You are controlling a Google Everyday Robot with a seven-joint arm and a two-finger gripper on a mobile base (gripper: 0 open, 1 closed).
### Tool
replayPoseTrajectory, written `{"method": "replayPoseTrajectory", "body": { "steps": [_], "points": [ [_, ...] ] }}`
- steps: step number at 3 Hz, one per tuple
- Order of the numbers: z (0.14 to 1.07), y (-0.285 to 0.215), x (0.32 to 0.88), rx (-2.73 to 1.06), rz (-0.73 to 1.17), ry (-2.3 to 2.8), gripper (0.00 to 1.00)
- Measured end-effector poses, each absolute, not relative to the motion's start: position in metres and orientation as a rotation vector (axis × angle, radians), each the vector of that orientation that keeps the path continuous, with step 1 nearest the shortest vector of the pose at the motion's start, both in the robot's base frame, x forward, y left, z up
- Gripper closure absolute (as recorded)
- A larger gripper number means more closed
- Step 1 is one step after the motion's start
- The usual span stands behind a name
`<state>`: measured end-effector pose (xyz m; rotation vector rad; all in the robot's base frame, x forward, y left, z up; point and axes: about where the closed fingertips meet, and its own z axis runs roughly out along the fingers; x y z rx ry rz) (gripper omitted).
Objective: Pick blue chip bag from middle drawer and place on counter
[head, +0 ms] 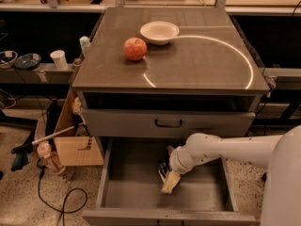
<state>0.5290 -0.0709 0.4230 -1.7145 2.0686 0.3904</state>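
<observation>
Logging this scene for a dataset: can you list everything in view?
crumpled dark-blue foil chip bag: one, white markings, in the open drawer
wide grey metal middle drawer: one, grey, pulled open
grey drawer front: one, black handle, above the open drawer
flat grey-brown counter: one, cabinet top, pale arc across
red apple: one, on the counter
white bowl: one, on the counter behind the apple
brown cardboard box: one, floor left of cabinet
white robot arm: one, reaching from the right into the drawer
gripper: one, tan, in the drawer by the bag
</observation>
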Motion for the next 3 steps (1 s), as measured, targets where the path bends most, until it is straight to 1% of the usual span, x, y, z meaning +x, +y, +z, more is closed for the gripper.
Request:
{"method": "replayPoseTrajectory", "body": {
  "steps": [1, 3],
  "points": [
    [0.423, -0.071, 0.529, -1.715, 0.39, 2.069, 0.0],
    [0.371, -0.07, 0.539, -1.697, 0.348, 2.095, 0.0]
  ]
}}
